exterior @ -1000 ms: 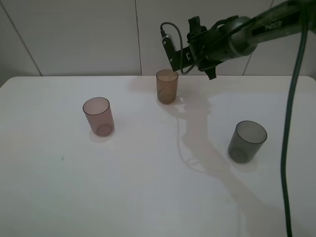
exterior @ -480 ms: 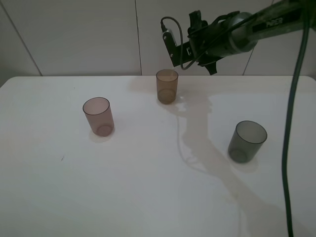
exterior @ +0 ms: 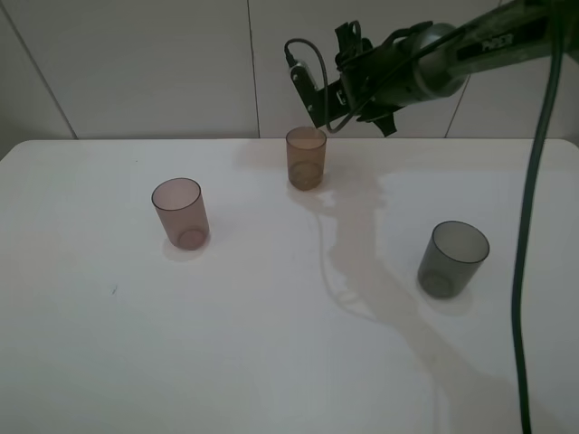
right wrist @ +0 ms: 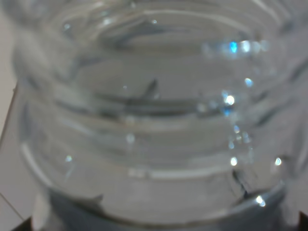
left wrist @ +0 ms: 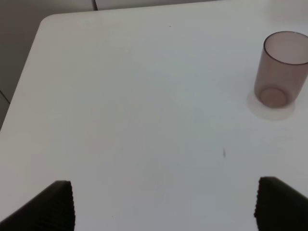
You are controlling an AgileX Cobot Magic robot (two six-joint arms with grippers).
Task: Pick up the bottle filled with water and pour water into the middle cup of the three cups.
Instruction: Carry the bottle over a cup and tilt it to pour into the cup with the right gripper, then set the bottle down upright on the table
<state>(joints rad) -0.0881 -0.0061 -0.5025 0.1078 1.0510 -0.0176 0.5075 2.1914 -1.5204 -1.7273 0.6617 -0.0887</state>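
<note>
The amber middle cup stands at the back centre of the white table. My right gripper hangs above it and slightly to its right, turned sideways. The clear bottle fills the right wrist view with its ribbed body close to the lens; the right gripper is shut on it. In the exterior view the bottle hardly shows against the wall. The mauve-pink cup stands at the left and the dark grey cup at the right. My left gripper is open over bare table, apart from the pink cup.
The white table ends at a pale tiled wall behind the cups. A dark cable hangs down the right side of the exterior view. The table's left corner shows in the left wrist view.
My right gripper has risen a little, shifted slightly left and rotated above the amber cup. The three cups and the left gripper have not moved.
</note>
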